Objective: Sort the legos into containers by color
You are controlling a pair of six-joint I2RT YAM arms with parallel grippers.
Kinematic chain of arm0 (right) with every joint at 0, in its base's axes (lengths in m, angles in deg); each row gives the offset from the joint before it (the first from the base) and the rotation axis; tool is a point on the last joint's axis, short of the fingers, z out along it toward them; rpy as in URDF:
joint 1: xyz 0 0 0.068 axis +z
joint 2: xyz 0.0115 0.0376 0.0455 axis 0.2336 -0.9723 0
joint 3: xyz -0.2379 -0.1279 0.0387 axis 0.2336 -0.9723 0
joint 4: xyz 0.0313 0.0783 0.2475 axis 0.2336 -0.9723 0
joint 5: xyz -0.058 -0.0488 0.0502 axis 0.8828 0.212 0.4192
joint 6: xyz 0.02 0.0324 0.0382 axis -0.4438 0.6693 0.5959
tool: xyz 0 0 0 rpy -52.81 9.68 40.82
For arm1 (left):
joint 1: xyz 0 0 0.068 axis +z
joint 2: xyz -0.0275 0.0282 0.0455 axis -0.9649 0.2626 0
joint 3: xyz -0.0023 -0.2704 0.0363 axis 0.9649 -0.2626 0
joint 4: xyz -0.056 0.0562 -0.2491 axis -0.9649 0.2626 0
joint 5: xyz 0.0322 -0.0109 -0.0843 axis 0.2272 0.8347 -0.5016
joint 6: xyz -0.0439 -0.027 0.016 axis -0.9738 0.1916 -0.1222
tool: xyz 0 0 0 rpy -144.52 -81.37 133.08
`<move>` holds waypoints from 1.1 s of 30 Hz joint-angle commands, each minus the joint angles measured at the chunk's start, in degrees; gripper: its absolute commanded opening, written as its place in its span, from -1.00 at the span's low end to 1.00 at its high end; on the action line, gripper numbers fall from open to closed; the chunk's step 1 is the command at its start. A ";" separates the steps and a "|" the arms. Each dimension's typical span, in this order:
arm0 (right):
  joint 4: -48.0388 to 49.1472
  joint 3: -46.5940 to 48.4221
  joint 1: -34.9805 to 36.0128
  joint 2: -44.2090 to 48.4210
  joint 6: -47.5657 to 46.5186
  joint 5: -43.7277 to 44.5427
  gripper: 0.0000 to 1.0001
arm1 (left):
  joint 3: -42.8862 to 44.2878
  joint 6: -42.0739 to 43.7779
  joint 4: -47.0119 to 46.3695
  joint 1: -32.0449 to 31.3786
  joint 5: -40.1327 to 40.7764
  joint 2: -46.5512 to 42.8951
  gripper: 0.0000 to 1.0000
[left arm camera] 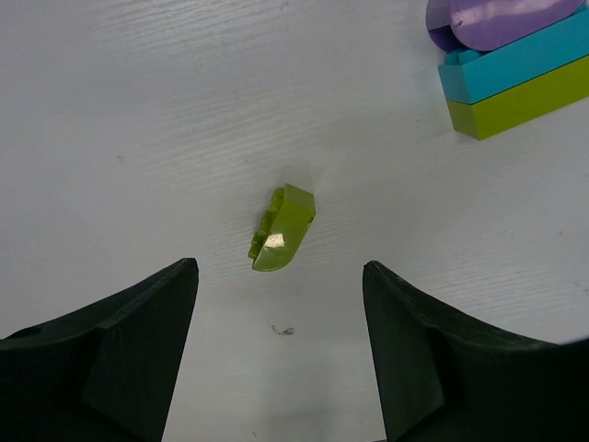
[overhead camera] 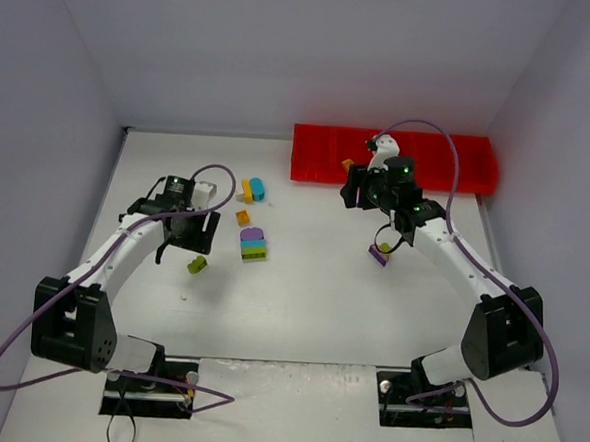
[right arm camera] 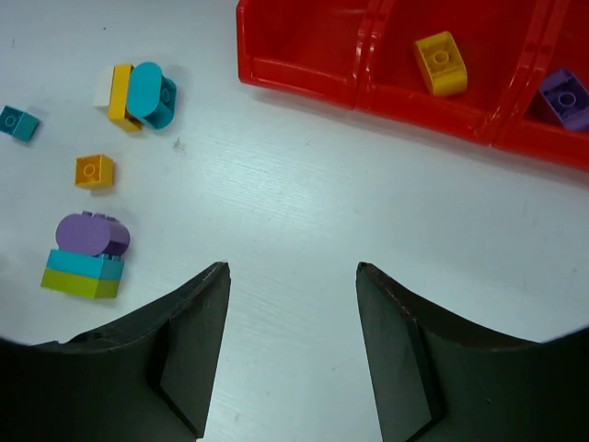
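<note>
A lone olive green lego point(left arm camera: 282, 228) lies on the table just ahead of my left gripper point(left arm camera: 281, 272), which is open, empty and hovering over it; the lego also shows in the top view point(overhead camera: 197, 264). A purple-teal-green stack point(overhead camera: 254, 244) stands to its right. A small orange brick point(right arm camera: 95, 170), a yellow-teal stack point(right arm camera: 138, 92) and a tiny teal brick point(right arm camera: 17, 122) lie beyond. My right gripper point(right arm camera: 293, 276) is open and empty in front of the red tray point(overhead camera: 449, 160). The tray's containers hold a yellow brick point(right arm camera: 440, 63) and a purple brick point(right arm camera: 563, 97). A purple lego point(overhead camera: 380, 252) lies under the right arm.
White walls close the table at the back and sides. The tray point(overhead camera: 448, 170) runs along the back right edge. Purple cables loop over both arms.
</note>
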 commanded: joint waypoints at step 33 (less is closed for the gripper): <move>3.31 -10.83 -0.08 13.72 3.39 -3.07 0.08 | 1.88 4.22 -4.58 -4.88 4.85 15.17 -1.00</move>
